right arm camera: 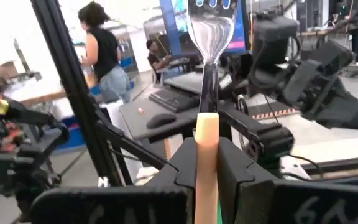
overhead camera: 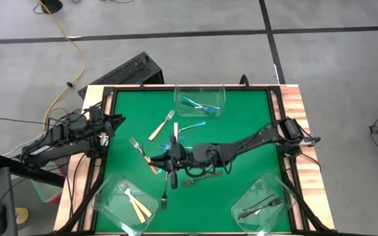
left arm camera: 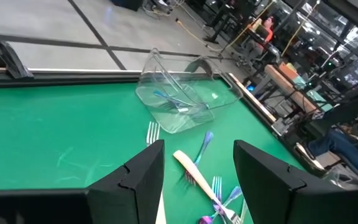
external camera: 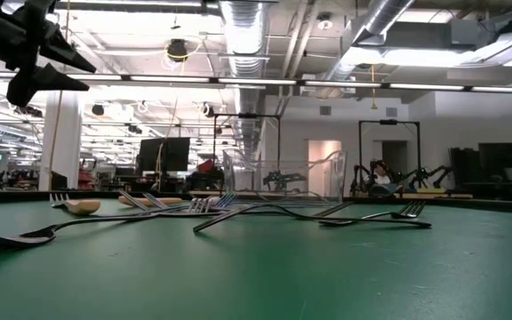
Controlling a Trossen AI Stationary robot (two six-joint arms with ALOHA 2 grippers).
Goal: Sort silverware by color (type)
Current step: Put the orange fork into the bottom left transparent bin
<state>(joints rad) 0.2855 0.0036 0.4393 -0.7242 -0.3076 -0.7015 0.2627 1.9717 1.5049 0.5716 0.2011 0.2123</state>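
1. Pinching a slim cream-handled fork upright, the right gripper sits mid-table.
2. Carry it level to the clear tub of cream forks, then release low.
3. Left gripper waits at the table's left edge, spread.

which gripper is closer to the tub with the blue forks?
Left, marginally. The left gripper, open, waits at the table's left edge, level with the tub. The right gripper, shut on a cream-handled fork, is mid-table, farther toward the front.
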